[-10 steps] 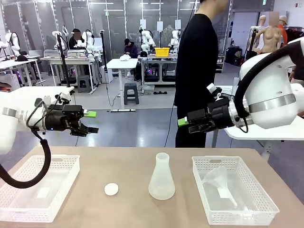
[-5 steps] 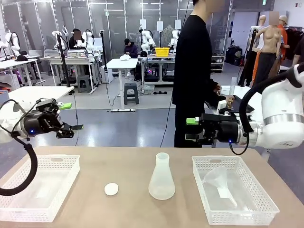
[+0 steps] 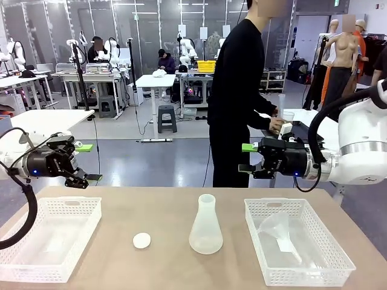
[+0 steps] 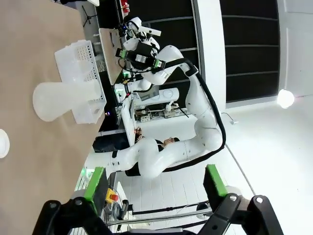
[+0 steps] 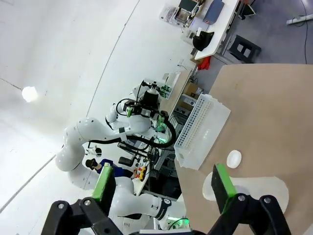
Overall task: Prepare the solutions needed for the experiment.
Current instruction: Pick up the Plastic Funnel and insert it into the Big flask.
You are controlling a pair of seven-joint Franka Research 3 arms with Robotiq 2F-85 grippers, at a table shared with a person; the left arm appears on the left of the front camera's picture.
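Front view: both pincers idle, flask waits mid-counter

Flask (image 3: 205, 225) stands upright in the middle of the counter (image 3: 163, 208), mouth up, looks empty; likely staged as the receiving vessel. Right of the flask, a white basket (image 3: 272, 202) holds a funnel (image 3: 279, 232) lying on its side, probably parked for pouring later. Left of the flask is a small white disc (image 3: 141, 240), then a second basket (image 3: 72, 200).

Solutions: none made out in the flask. Likely in the tall cylinder (image 3: 280, 104) beyond and right of the flask, where the person's hand (image 3: 277, 125) is; too small to confirm liquid.

Left pincer (image 3: 91, 163): up and left of the flask, over the second basket, forearm level, fingers pointing inward toward the flask, jaws apart, nothing held. Right pincer (image 3: 243, 157): up and right of the flask, mirrored pose, level, pointing inward, jaws apart, empty. Both read as standby while the person readies the liquid.
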